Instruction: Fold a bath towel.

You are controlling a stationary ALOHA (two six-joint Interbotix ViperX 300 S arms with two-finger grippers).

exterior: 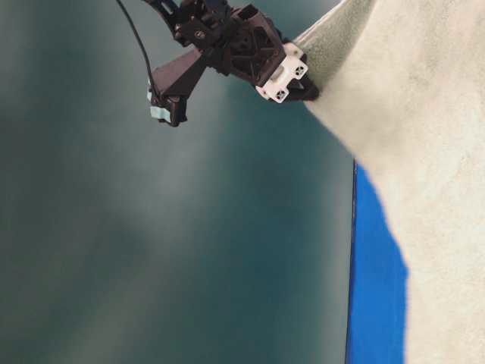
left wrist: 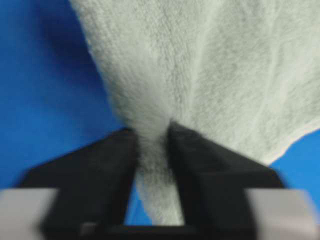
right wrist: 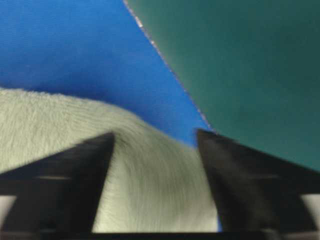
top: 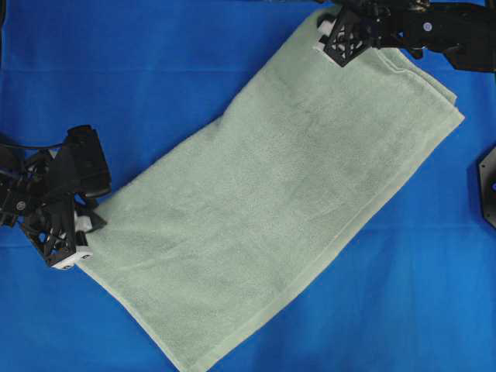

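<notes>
The large pale sage-green terry bath towel lies flat and doubled over on the bright blue smooth cloth covering the desk, slanting from seven o'clock up to one o'clock. The left gripper sits at the towel's eight o'clock corner, its jaws partly apart with a bunch of terry between them; whether they pinch it I cannot tell. The right gripper is at the twelve o'clock corner, jaws wide apart straddling the cloth, gripping nothing. Probably both ends are being let go after a fold. No containers anywhere.
</notes>
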